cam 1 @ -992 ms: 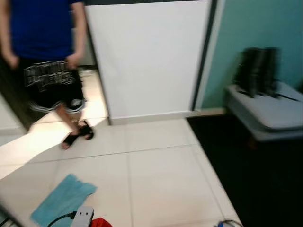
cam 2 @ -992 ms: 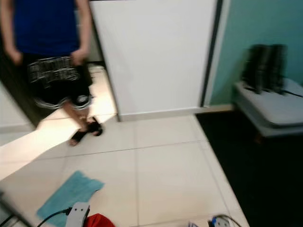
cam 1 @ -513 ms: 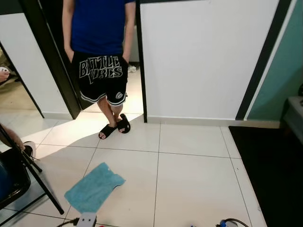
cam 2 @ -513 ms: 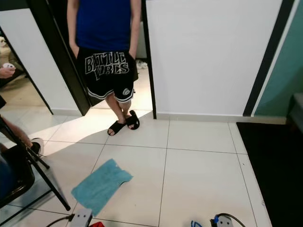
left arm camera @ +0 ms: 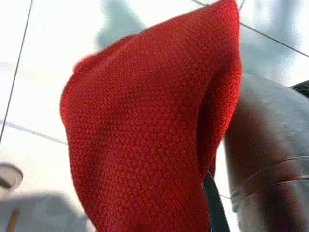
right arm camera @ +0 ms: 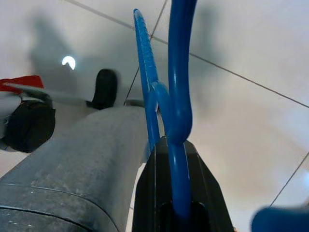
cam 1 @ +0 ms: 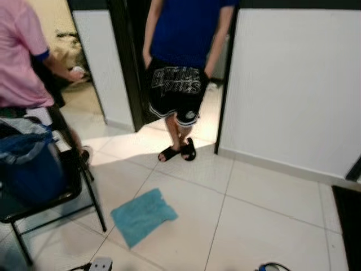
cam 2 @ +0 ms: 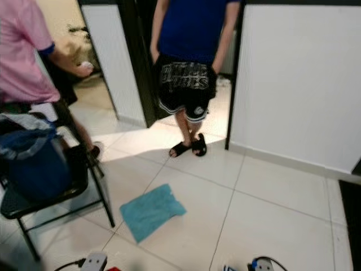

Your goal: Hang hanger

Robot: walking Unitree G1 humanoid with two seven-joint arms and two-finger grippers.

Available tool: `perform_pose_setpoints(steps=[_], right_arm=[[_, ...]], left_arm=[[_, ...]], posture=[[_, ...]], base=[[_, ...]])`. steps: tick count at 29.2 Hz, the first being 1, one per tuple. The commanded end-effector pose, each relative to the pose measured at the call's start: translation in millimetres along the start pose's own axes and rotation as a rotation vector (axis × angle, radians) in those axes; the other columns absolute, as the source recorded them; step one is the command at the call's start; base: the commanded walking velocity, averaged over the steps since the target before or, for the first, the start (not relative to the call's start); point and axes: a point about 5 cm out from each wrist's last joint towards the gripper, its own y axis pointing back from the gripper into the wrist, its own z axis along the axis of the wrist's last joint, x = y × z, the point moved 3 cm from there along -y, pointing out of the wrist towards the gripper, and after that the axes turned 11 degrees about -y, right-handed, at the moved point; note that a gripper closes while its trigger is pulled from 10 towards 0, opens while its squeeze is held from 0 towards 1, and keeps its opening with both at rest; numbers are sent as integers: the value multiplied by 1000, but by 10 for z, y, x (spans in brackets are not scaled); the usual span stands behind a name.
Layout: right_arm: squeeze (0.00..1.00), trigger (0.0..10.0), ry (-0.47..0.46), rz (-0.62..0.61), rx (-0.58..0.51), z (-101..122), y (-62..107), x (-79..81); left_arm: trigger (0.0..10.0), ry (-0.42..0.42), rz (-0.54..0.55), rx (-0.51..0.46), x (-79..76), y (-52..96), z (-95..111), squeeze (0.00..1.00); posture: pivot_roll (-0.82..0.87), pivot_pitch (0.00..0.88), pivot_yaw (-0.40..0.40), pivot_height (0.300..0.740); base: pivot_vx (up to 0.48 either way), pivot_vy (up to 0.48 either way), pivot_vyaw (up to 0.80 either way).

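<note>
In the right wrist view my right gripper (right arm camera: 176, 162) is shut on a blue plastic hanger (right arm camera: 176, 96), whose hook and arm rise between the black fingers. A bit of that blue hanger (cam 2: 256, 264) shows at the bottom edge of the right eye view. A red knitted cloth (left arm camera: 145, 135) drapes over my left gripper (left arm camera: 205, 193) and hides most of it, with one black finger (left arm camera: 213, 205) showing under the cloth. White floor tiles lie below both grippers.
A person in a blue shirt and black shorts (cam 1: 180, 84) stands in the dark doorway ahead. At the left are a person in pink (cam 1: 22, 62) and a black folding chair with a blue bag (cam 1: 34, 169). On the tiles lies a teal cloth (cam 1: 144, 214).
The camera has swung to the left: the teal wall and grey bench have left the picture, and the chair and the person in pink have come in. Both grippers still hold their loads.
</note>
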Motion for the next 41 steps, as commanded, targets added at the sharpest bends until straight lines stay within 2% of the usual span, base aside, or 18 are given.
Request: perform_pose_setpoints(steps=[1,24,41], right_arm=[[0,10000,3,7,0,14,-7,25],[0,10000,3,11,-1,32,-7,27],[0,10000,3,-9,-9,49,-3,-4]], left_arm=[[10000,-11,4,-12,30,2,45,0],[10000,-26,-12,-24,22,-1,78,0],[10000,-30,-14,-30,5,-7,94,0]], posture=[[-2,0,32,740],[-3,0,42,740],[-7,0,32,740]], base=[[0,0,775],[0,0,775],[0,0,25]])
